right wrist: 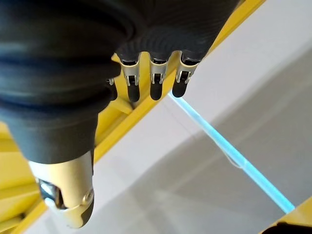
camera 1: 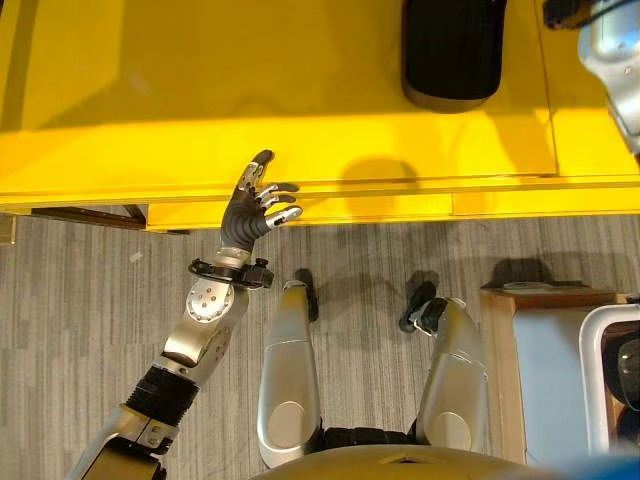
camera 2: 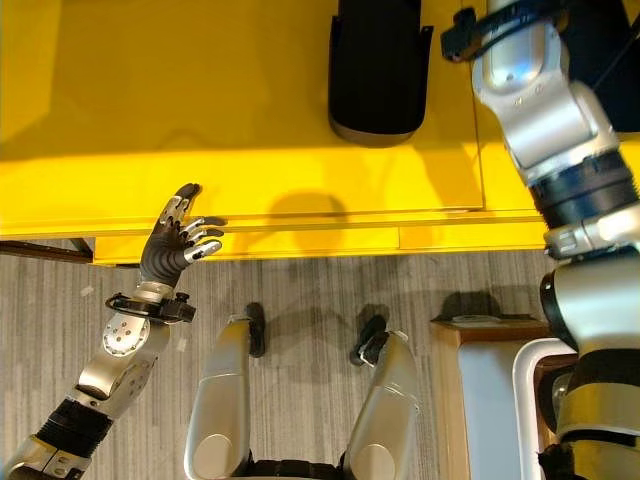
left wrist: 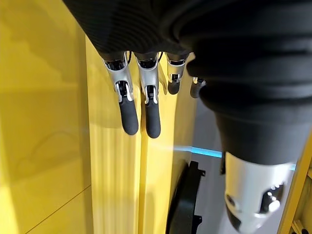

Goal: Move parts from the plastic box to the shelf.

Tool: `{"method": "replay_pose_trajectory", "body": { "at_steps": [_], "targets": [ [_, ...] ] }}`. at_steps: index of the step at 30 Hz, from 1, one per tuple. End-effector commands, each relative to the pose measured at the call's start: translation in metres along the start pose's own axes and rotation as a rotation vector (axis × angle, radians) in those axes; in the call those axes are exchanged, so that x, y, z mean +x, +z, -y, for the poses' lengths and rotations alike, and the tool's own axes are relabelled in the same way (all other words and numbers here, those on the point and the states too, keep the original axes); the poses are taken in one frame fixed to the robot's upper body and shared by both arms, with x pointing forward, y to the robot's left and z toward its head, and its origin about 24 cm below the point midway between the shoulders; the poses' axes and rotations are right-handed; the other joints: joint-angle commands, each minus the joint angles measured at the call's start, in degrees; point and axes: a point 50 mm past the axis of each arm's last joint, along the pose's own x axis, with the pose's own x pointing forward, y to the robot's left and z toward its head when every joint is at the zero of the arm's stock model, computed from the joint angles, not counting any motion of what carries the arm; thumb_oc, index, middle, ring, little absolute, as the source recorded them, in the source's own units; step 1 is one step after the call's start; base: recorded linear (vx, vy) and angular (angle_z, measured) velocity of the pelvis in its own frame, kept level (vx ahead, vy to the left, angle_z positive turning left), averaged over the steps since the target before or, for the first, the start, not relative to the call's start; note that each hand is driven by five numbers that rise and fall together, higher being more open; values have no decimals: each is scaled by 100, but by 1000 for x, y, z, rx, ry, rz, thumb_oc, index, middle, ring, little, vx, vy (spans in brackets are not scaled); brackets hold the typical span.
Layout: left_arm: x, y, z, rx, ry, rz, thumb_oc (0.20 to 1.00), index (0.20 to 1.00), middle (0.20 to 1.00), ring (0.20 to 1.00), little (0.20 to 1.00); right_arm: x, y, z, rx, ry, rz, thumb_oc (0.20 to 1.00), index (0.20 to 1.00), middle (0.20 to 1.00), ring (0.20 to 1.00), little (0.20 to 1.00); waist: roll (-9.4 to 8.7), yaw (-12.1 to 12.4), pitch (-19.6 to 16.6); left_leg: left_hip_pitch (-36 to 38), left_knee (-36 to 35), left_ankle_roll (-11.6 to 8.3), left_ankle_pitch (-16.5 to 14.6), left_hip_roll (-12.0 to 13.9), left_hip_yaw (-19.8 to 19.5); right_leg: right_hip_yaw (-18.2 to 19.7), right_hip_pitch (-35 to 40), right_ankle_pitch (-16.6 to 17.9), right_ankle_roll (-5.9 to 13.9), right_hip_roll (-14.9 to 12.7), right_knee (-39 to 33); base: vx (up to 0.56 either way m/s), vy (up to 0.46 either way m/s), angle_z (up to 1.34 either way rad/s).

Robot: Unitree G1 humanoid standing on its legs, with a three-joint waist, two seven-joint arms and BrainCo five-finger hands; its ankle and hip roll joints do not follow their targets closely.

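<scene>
Nearest the robot, at its right side, a white plastic box (camera 1: 600, 380) sits on a low wooden stand (camera 1: 500, 370) on the grey plank floor (camera 1: 80, 300). Only a corner of the box falls in the head views; something dark (camera 1: 630, 375) lies inside it against the wall, too cut off to tell what it is.

Farther out, the left hand (camera 1: 258, 200) is raised at the front edge of the yellow shelf (camera 1: 200, 100). Its fingers are spread and nearly straight, holding nothing, with the dark tips over the shelf's front lip. The left wrist view shows the same fingers (left wrist: 129, 114) hanging loosely extended beside the yellow edge, with nothing between them and the thumb.

The shelf's broad yellow top lies across the whole scene. On it, toward the far side, rests a black ribbed part (camera 1: 452, 50) with a rounded near end. It lies well apart from the left hand, farther back and off to the robot's right.

The right arm reaches up over the shelf's right part in the right eye view. In the right wrist view the right hand (right wrist: 151, 53) shows its fingers (right wrist: 155, 85) relaxed and only slightly bent, gripping nothing, with yellow framing and a pale grey surface beyond them.
</scene>
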Motion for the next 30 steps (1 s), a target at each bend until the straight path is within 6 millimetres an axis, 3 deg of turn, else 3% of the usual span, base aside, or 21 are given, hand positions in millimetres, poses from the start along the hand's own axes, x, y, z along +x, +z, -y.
{"method": "replay_pose_trajectory", "body": {
  "at_steps": [1,7,8,10,11,12,16,17,18,19,26,30],
  "targets": [
    [-12,4,-4,6,-2,12,1000,1000,1000,1000,1000,-12,6,8,77,-51,68,1000,1000,1000,1000,1000,-18,36,-362,238,-384,-108,148,111,-105,233,298,0,298,177,-87,2,-3,-6],
    [-14,1,-7,26,4,-1,1000,1000,1000,1000,1000,-65,3,-20,249,19,50,1000,1000,1000,1000,1000,-24,-58,-468,770,-953,-111,345,131,-42,110,849,246,372,342,-704,24,-9,-7],
    [-14,1,-7,28,1,-3,1000,1000,1000,1000,1000,-66,2,-20,249,18,46,1000,1000,1000,1000,1000,-32,-39,-463,806,-983,-112,357,132,-40,102,887,259,372,350,-736,33,-10,-5],
    [-18,-5,-9,35,4,-31,1000,1000,1000,1000,1000,-101,1,-39,339,102,10,1000,1000,1000,1000,1000,-30,-85,-555,1156,-1368,-107,506,138,-11,52,1267,410,415,482,-1184,61,-19,-11],
    [-18,-6,-8,35,2,-32,1000,1000,1000,1000,1000,-102,1,-39,339,102,8,1000,1000,1000,1000,1000,-31,-73,-546,1193,-1398,-109,519,140,-7,47,1302,422,415,490,-1213,75,-43,-18],
    [-22,-8,-10,41,-2,-49,1000,1000,1000,1000,1000,-126,1,-51,434,150,-36,1000,1000,1000,1000,1000,-40,-122,-614,1444,-1701,-110,644,160,18,4,1570,538,454,584,-1556,68,-35,-17],
    [-30,-16,-12,45,6,-85,1000,1000,1000,1000,1000,-166,5,-73,601,214,-132,1000,1000,1000,1000,1000,-65,-222,-808,2027,-2332,-115,875,210,168,7,2071,761,536,766,-2210,73,-26,-15],
    [-31,-16,-12,45,5,-86,1000,1000,1000,1000,1000,-167,5,-73,602,214,-134,1000,1000,1000,1000,1000,-68,-213,-800,2065,-2364,-117,889,210,179,9,2100,774,537,772,-2235,89,-37,-23],
    [-37,-20,-15,38,21,-104,1000,1000,1000,1000,1000,-185,10,-82,683,272,-172,1000,1000,1000,1000,1000,-110,-290,-1006,2463,-2931,-127,1121,277,322,38,2396,941,576,904,-2725,127,-39,-35],
    [-42,-23,-17,38,38,-120,1000,1000,1000,1000,1000,-198,11,-85,734,294,-211,1000,1000,1000,1000,1000,-119,-348,-1159,2781,-3329,-155,1276,322,456,66,2587,1041,600,989,-3034,149,-57,-38],
    [-53,-32,-19,34,82,-152,1000,1000,1000,1000,1000,-238,11,-83,812,350,-326,1000,1000,1000,1000,1000,-37,-554,-1760,3618,-4443,-366,1830,477,925,119,3195,1232,640,1295,-3974,85,-30,-22],
    [-58,-36,-20,32,102,-165,1000,1000,1000,1000,1000,-249,12,-78,795,363,-343,1000,1000,1000,1000,1000,32,-645,-1996,3802,-4652,-466,2040,618,1077,130,3382,1250,600,1457,-4274,44,-52,-18]
  ]
}}
